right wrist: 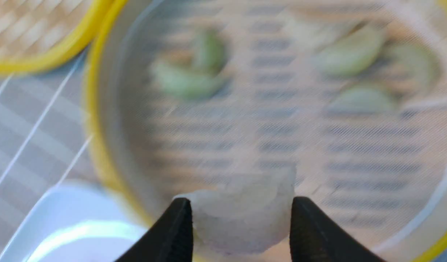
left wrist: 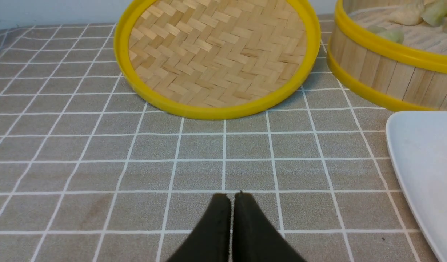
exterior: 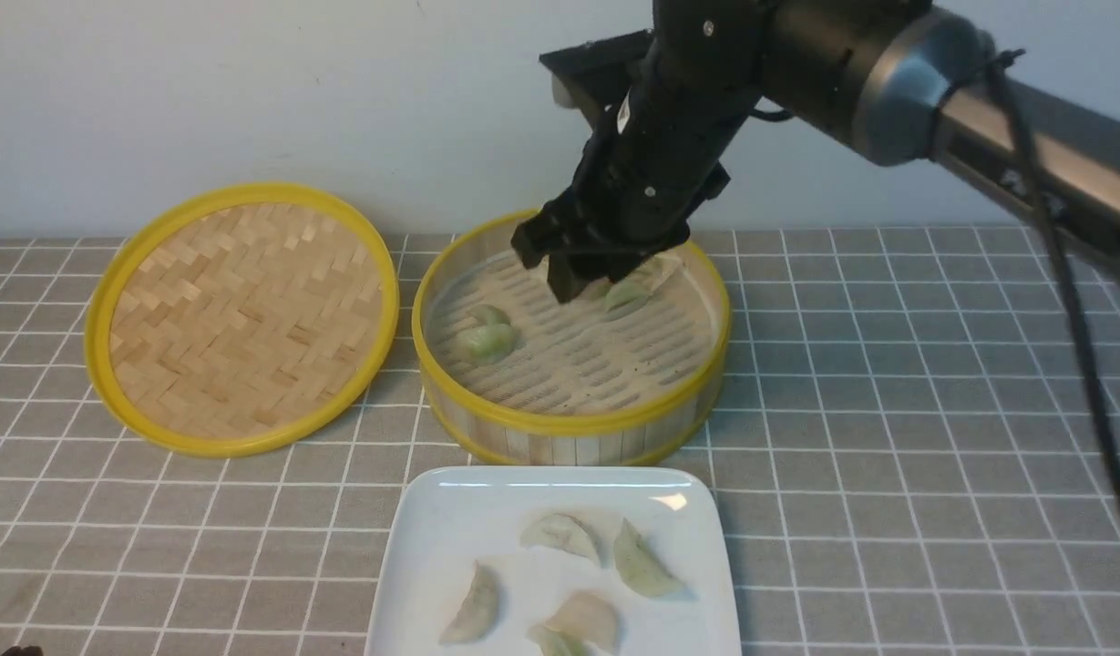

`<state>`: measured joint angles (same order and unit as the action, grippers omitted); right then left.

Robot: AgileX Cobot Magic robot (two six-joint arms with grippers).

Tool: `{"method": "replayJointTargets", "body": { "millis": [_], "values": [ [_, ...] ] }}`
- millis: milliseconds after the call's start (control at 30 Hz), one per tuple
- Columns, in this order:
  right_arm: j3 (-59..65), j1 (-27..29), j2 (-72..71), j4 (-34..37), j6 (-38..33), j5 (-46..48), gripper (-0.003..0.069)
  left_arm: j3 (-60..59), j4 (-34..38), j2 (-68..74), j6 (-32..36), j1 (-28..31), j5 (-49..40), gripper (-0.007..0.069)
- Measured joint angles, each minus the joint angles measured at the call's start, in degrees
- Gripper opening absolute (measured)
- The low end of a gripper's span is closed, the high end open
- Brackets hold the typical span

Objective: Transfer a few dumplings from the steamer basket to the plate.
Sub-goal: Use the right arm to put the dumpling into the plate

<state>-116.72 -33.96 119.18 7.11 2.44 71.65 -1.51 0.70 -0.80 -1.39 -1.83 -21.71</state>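
- One pale dumpling (right wrist: pixel 241 218) sits between the fingers of the right gripper (right wrist: pixel 239 202), which is clenched on it. It hangs over the near part of the steamer basket (exterior: pixel 569 424), not yet clear of the rim.
- More dumplings lie on the slatted floor of the steamer basket: a greenish pair (exterior: pixel 487 337) on the left and others (exterior: pixel 628 293) at the far right, just beside the right gripper.
- The plate (exterior: pixel 414 565) is on the counter (exterior: pixel 888 410) just near of the steamer basket and already carries several dumplings (exterior: pixel 560 533).
- A woven bamboo lid (exterior: pixel 241 319) lies to the left of the steamer basket.
- The left gripper (left wrist: pixel 232 198) rests low over the counter at the near left, fingers pressed together on nothing.
- Risks, as I judge them:
  - The held dumpling is soft and slick, so a hard squeeze could split it, and a light one could let it slip out during the carry.
  - A low path toward the plate could knock the dumpling against the yellow rim of the steamer basket.
  - The plate's near half is crowded, so a careless release could land the dumpling on another one or roll it off the edge.
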Motion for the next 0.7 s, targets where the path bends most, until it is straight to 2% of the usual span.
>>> {"method": "replayJointTargets", "body": {
  "millis": [100,267,600,700],
  "values": [
    [13.5,-4.4,-7.7,2.1,0.0,-0.1,0.0316,0.0,0.0,0.0,0.0,0.0,0.0,-0.0005],
    [25.8,-8.9,-11.0,2.7,0.7,-0.1,0.0316,0.0,0.0,0.0,0.0,0.0,0.0,-0.0005],
    [35.4,-9.6,-9.5,2.0,2.4,-1.2,0.032,0.0,0.0,0.0,0.0,0.0,0.0,-0.0005],
    [35.4,-9.6,-8.9,1.8,2.4,-1.5,0.0371,0.0,0.0,0.0,0.0,0.0,0.0,-0.0005]
  ]
}}
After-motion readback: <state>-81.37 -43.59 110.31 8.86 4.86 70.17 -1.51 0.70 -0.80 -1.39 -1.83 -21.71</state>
